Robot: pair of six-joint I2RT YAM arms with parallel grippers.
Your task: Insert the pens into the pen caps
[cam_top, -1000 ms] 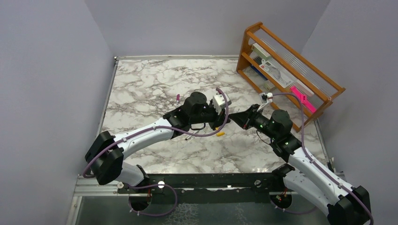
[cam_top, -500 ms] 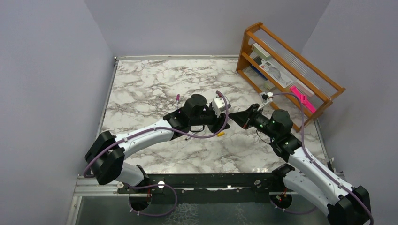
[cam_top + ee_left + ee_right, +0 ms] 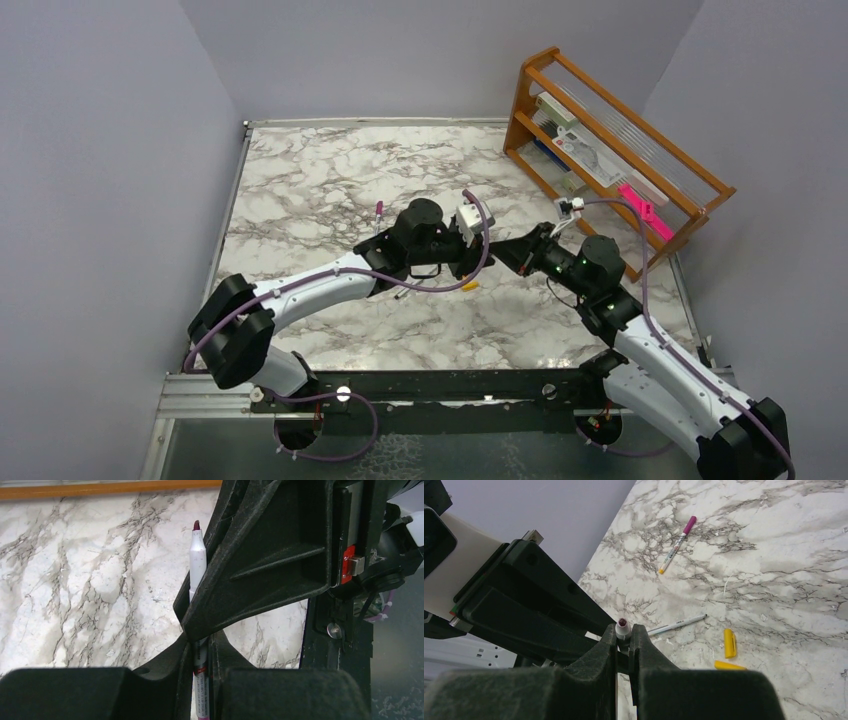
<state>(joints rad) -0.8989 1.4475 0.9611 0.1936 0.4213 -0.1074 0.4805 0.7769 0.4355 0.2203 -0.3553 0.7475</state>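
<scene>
My left gripper (image 3: 200, 647) is shut on a silver-grey pen (image 3: 198, 565) whose maroon tip points away from it. My right gripper (image 3: 623, 634) is shut on the same pen's tip end (image 3: 623, 627). The two grippers meet above the table's middle, left (image 3: 476, 250) and right (image 3: 498, 250). A second pen (image 3: 677, 625) lies on the marble just beyond. A third pen (image 3: 677, 546) with a magenta end and a yellow tip lies farther off; it also shows in the top view (image 3: 379, 212). Two yellow caps (image 3: 729, 643) (image 3: 729, 665) lie side by side. No loose magenta cap shows.
A wooden rack (image 3: 610, 150) stands at the back right with a flat bright-pink object (image 3: 645, 212) on its near end. Grey walls enclose the marble table (image 3: 300, 180) on three sides. A metal rail runs along its near edge.
The left gripper has shifted slightly right toward the right gripper, so the two now meet on the pen. The loose pens and caps have not moved.
</scene>
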